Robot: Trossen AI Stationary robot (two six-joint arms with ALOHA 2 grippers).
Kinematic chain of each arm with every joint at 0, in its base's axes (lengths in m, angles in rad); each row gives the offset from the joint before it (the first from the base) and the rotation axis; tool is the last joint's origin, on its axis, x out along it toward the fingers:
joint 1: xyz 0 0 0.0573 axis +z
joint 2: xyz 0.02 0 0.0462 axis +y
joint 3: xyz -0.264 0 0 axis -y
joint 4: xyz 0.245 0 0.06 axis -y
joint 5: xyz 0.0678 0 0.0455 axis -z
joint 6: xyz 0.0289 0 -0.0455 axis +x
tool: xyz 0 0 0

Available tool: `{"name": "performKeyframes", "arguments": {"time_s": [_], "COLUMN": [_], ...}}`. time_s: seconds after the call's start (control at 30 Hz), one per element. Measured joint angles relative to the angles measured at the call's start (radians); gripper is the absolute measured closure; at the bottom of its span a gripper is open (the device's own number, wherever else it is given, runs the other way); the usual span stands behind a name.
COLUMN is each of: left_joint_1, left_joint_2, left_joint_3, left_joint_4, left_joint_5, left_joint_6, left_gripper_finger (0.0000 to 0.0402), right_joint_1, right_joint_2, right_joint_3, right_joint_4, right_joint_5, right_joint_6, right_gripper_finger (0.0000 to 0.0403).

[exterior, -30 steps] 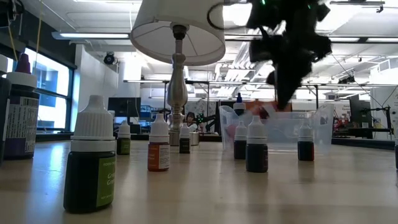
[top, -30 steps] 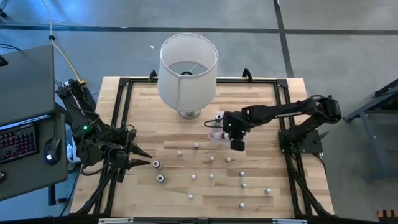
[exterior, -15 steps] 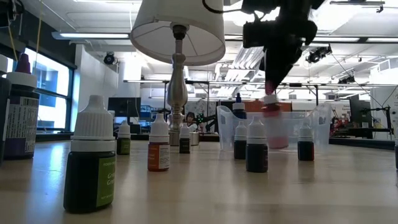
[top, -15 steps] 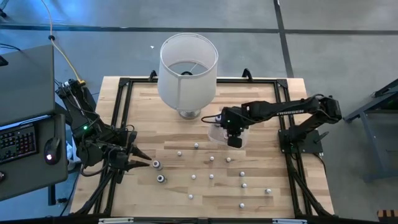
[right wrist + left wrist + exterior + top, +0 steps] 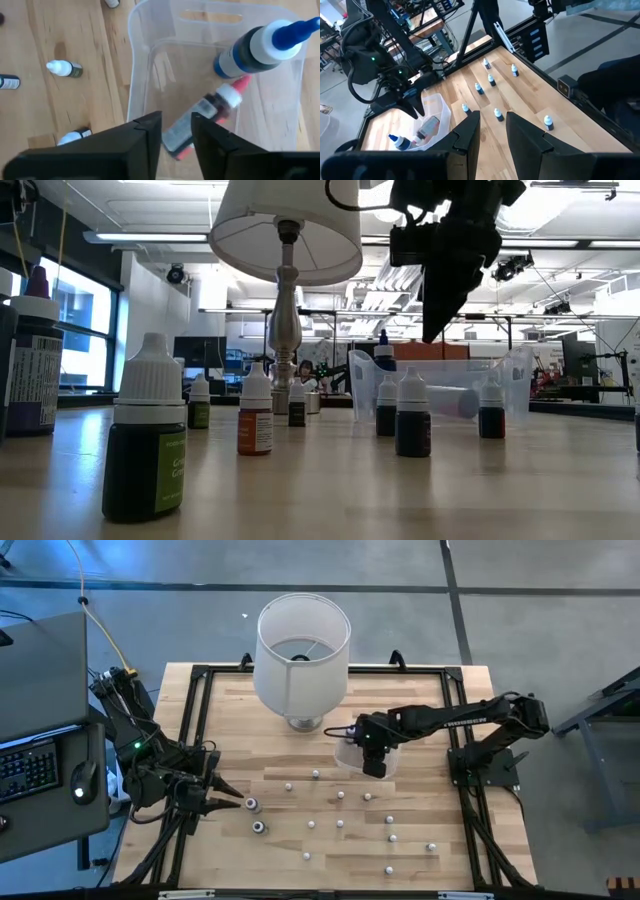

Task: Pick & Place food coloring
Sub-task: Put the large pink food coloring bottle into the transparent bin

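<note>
A: High view, centre right of the frame: where is the right gripper (image 5: 373, 762)?

B: Over the clear tub (image 5: 345, 757), just below the white lampshade (image 5: 302, 652). Its fingers stand slightly parted and hold nothing.

A: And the food coloring?

B: The right wrist view shows a red-tipped bottle (image 5: 206, 118) lying on its side inside the tub (image 5: 145, 60), beside a blue-capped bottle (image 5: 263, 44). The remaining small bottles (image 5: 340, 795) stand scattered across the lower half of the table (image 5: 230, 710).

A: The left gripper (image 5: 222, 796)?

B: Lower left of the frame, at the table edge, jaws a narrow gap apart, empty, near two bottles (image 5: 255, 816).
</note>
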Motion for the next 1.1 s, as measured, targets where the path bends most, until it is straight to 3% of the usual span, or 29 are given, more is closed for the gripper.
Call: {"name": "performKeyframes", "arguments": {"time_s": [0.27,0.47,0.6,0.83,1.1], "left_joint_1": [0.0,0.0,0.0,0.0,0.0], "left_joint_2": [0.0,0.0,0.0,0.0,0.0], "left_joint_3": [0.0,0.0,0.0,0.0,0.0], "left_joint_4": [0.0,0.0,0.0,0.0,-0.004], "left_joint_5": [0.0,0.0,0.0,0.0,-0.001], "left_joint_6": [-0.001,0.0,-0.001,-0.005,-0.001], "left_gripper_finger": [0.0309,0.0309,0.0309,0.0309,0.0309], "right_joint_1": [0.026,-0.004,-0.039,-0.095,-0.099], "right_joint_2": [-0.001,-0.001,0.004,0.012,0.019], "right_joint_3": [-0.033,-0.143,-0.226,-0.326,-0.385], "right_joint_4": [0.004,0.131,0.324,0.379,0.476], "right_joint_5": [0.048,0.198,0.174,0.154,0.039], "right_joint_6": [0.129,0.222,0.18,0.179,0.15], "right_gripper_finger": [0.0227,0.0214,0.0214,0.0214,0.0227]}}
